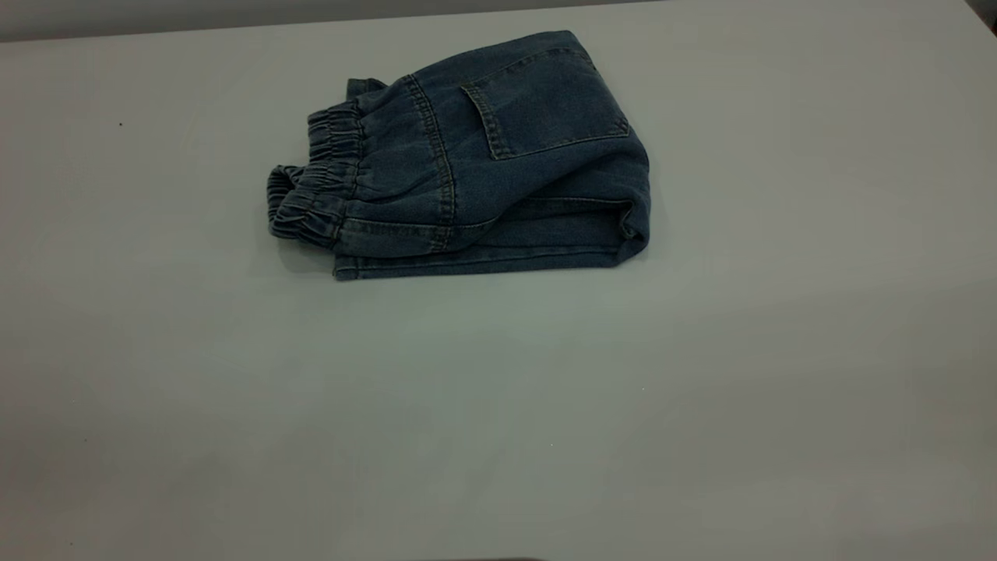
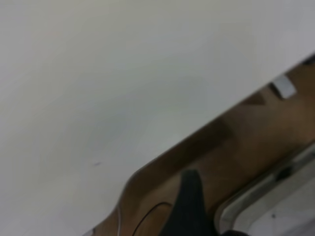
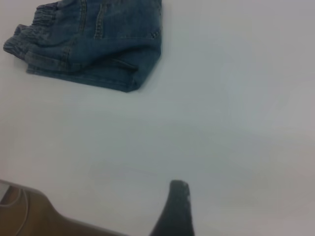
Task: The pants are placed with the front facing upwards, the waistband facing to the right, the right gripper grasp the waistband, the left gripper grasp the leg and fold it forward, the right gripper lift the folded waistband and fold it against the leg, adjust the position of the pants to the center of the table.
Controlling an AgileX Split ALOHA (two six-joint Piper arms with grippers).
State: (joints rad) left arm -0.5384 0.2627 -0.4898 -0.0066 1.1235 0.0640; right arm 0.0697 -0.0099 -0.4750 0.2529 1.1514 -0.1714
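Note:
The pants [image 1: 498,156] lie folded into a compact bundle on the white table [image 1: 498,405], near its back edge, with a square back pocket [image 1: 545,101] on top. The gathered waistband [image 1: 311,187] points to the left in the exterior view. Neither arm shows in that view. In the right wrist view the pants [image 3: 98,44] lie far off, and only a dark scuffed tip of my right gripper [image 3: 176,211] shows, over bare table near its edge. In the left wrist view a dark tip of my left gripper [image 2: 189,206] hangs beyond the table's edge, holding nothing that shows.
Brown floor [image 2: 246,137] lies past the table's edge in the left wrist view, with a pale metal rail [image 2: 261,191] and a thin cable [image 2: 142,221]. A strip of floor [image 3: 19,216] also shows by the table's edge in the right wrist view.

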